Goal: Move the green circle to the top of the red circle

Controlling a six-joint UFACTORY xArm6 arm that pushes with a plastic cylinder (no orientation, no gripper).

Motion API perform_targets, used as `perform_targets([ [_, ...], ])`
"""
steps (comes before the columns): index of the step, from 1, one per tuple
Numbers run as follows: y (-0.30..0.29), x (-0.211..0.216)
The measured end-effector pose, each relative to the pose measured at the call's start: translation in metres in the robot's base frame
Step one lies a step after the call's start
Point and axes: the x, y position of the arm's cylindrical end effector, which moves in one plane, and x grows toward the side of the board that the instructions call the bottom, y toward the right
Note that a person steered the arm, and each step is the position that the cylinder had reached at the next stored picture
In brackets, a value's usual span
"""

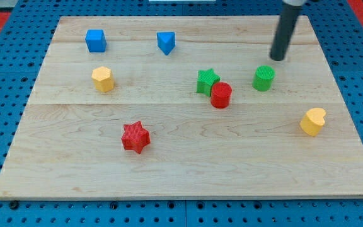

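Observation:
The green circle [264,78] stands right of centre on the wooden board. The red circle [220,95] lies a little to its left and lower, touching a green star [207,82] at its upper left. My tip [276,58] is the lower end of a dark rod coming down from the view's top. It sits just above and slightly right of the green circle, a small gap apart.
A blue cube [96,40] and a blue triangular block [166,43] lie near the top left. A yellow hexagon [103,79] is at the left, a red star [135,137] at lower centre-left, a yellow heart [312,122] at the right. The board [181,170] sits on blue pegboard.

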Motion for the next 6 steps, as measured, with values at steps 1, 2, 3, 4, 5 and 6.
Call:
perform_targets([
  [1,0.001,0.050],
  [2,-0.053,0.064],
  [3,-0.107,0.060],
  [4,-0.110,0.033],
  [5,-0.120,0.039],
  [6,-0.113,0.039],
])
